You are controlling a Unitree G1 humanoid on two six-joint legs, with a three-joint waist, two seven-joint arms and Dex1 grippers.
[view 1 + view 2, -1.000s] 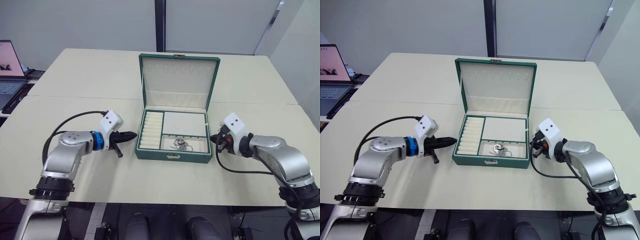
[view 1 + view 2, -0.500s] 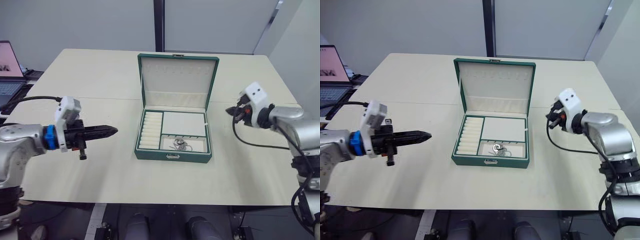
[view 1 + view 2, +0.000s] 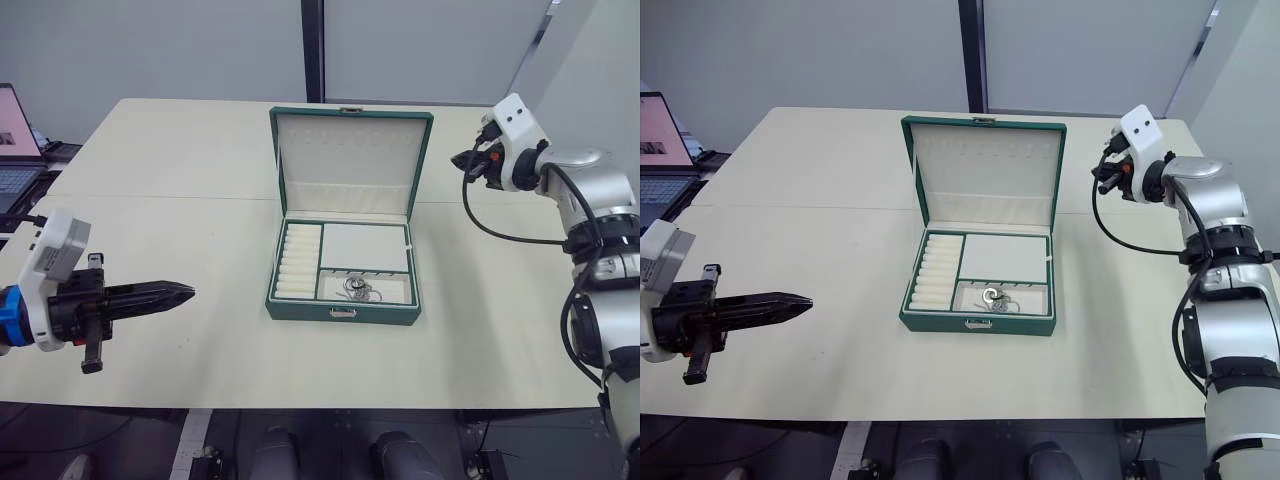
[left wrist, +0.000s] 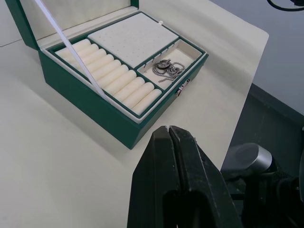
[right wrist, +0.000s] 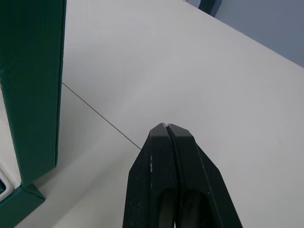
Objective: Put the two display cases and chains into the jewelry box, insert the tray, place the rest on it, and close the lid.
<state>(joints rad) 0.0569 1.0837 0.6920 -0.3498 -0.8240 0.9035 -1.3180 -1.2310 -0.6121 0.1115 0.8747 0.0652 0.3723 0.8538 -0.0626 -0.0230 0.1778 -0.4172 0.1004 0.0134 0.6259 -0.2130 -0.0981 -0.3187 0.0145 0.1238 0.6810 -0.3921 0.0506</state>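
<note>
Two grippers are away from the box (image 3: pixel 343 312), one at each side of the frame. The left gripper (image 3: pixel 188 292) is in the lower left of the head view; its forearm lies almost level and the black fingers (image 3: pixel 150 296) point to the right, toward the box, well apart from it and above the table (image 3: pixel 180 180). In the left wrist view the two fingers are pressed together with no gap, and they hold nothing. The right gripper (image 3: pixel 458 159) is in the upper right of the frame, raised beside the top right corner of the lid (image 3: pixel 350 160). Its arm is bent upward, with the wrist turned so the fingers point left toward the lid but do not touch it. In the right wrist view these fingers (image 5: pixel 166 161) are also closed tight on nothing, with the green edge of the lid at the left of that picture.

The box stands in the middle of the frame, with the lid open and upright behind it. The tray (image 3: pixel 345 262) sits inside the box: ring rolls at its left, a flat cream pad at the upper right, and a small compartment at the lower right. The chains (image 3: pixel 359 290) lie in that compartment, a small silvery bunch. A laptop (image 3: pixel 12 140) is at the far left edge.
</note>
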